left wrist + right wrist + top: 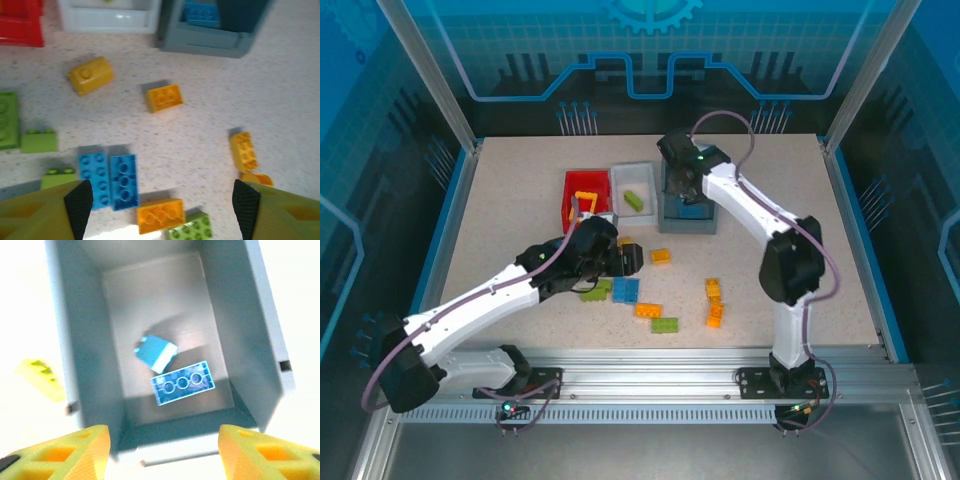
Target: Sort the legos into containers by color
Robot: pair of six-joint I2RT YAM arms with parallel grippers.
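Left pincer (162, 204): jaws spread wide, gripping nothing, hanging well above the loose legos on the counter (280, 100). Directly under the gap lies an orange brick (160, 216), with a lime brick (191, 229) just beside it. Just ahead of the finger (79, 202) at the left of the wrist view lie the loose blue bricks (124, 181), two side by side and touching. Small green bricks (39, 141) lie farther out on that side. Ahead of the opposite finger lie two more orange bricks (244, 151), one behind the other. Well ahead of the gap, a further orange brick (164, 97) and a yellow piece (90, 75) lie apart. Beyond these, in a row, stand the red bin (20, 27), the white bin (107, 19) and the grey bin (205, 40).

Right pincer (162, 440): jaws partly open and empty, held above the open top of the grey bin. Straight below and slightly ahead of it, on the bin floor, lie the binned blue bricks (182, 382), two close together. Seen from overhead, the white bin holds one green brick (634, 201) and the red bin holds orange pieces (588, 198).
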